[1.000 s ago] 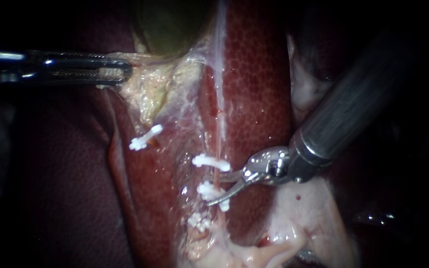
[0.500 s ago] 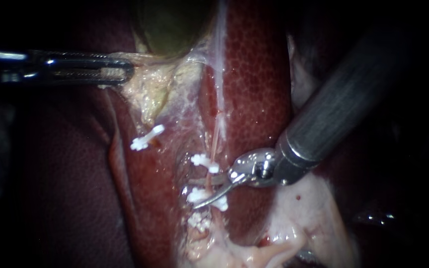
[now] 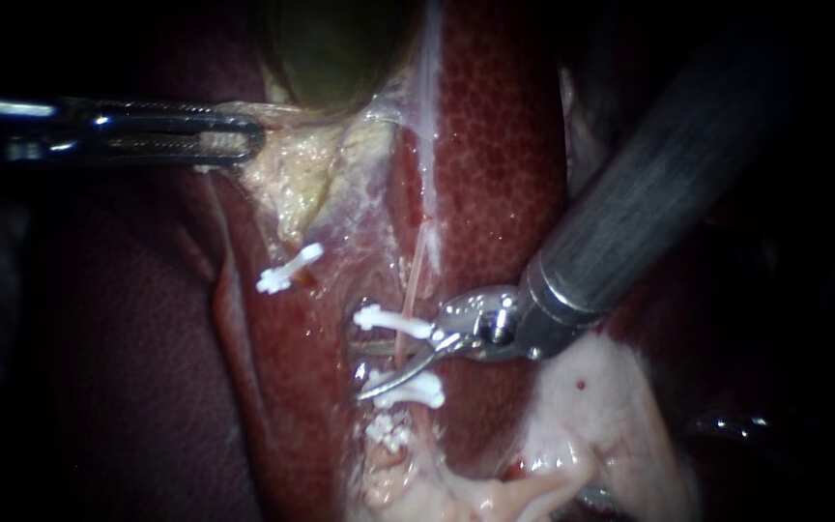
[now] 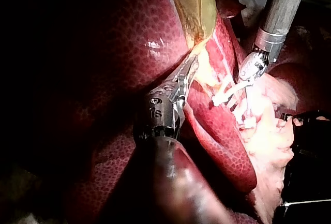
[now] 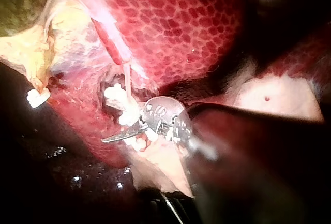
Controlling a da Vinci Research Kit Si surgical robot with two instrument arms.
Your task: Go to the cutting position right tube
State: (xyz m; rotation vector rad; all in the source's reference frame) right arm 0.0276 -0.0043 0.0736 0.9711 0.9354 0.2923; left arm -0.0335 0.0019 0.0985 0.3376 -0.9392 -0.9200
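Red liver [image 3: 495,145], yellowish gallbladder tissue [image 3: 302,169] and clipped tube [image 3: 415,275] glisten; surroundings dark.

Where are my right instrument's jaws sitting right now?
In the endoscope view, near the centre, the right instrument has its open jaws astride the thin pink tube, between the upper clip and the lower clip.

right instrument [image 3: 359,367] advanced leftward, open blades now straddling right tube [image 3: 407,319]
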